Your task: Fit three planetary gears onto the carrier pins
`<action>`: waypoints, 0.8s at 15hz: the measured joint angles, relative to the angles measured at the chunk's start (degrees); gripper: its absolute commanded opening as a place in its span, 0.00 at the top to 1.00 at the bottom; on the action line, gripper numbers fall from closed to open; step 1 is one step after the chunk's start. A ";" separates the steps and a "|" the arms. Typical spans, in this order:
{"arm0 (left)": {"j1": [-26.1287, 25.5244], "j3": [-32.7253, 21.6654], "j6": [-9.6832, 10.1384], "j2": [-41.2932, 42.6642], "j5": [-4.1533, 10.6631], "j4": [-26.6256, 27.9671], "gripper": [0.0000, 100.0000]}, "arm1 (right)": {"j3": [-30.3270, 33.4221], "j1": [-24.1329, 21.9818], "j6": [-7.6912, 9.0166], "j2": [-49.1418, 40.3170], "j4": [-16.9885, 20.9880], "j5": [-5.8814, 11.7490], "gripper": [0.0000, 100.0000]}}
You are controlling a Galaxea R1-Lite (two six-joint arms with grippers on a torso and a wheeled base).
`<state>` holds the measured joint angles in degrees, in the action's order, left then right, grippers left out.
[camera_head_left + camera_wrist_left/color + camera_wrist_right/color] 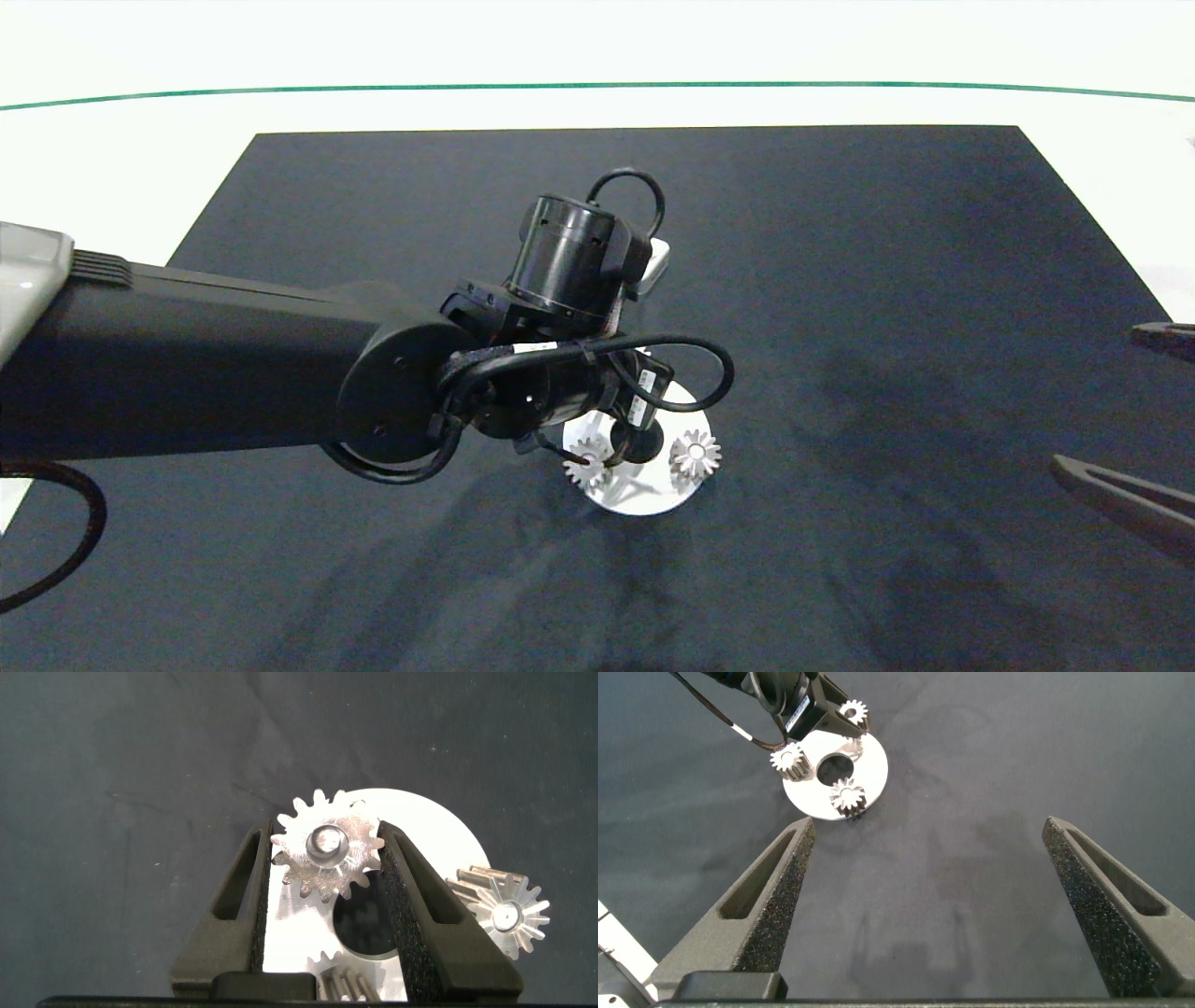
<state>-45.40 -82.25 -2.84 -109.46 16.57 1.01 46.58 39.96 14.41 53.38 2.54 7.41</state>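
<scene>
Black cloth (840, 280), head: left gripper (616, 448) over white disc (644, 499), two gears seated | left wrist: fingers (238, 891) flank third gear (327, 854), still above its pin, jaws apparently just touching it | right wrist: right gripper (938, 873) parked well apart, wide open, holding nothing.

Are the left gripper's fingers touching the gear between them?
Touching. The left wrist view shows both pads of the left gripper pressed against the gear's teeth, no gap.

Three planetary gears (847, 796), one disc (871, 768)
</scene>
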 measured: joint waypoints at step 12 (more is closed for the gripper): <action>0.01 0.06 0.00 -0.05 0.00 0.02 0.00 | -0.09 0.00 0.00 0.02 0.00 0.02 0.00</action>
<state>-45.39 -82.19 -2.84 -109.51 16.57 1.04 46.49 39.96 14.41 53.41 2.54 7.44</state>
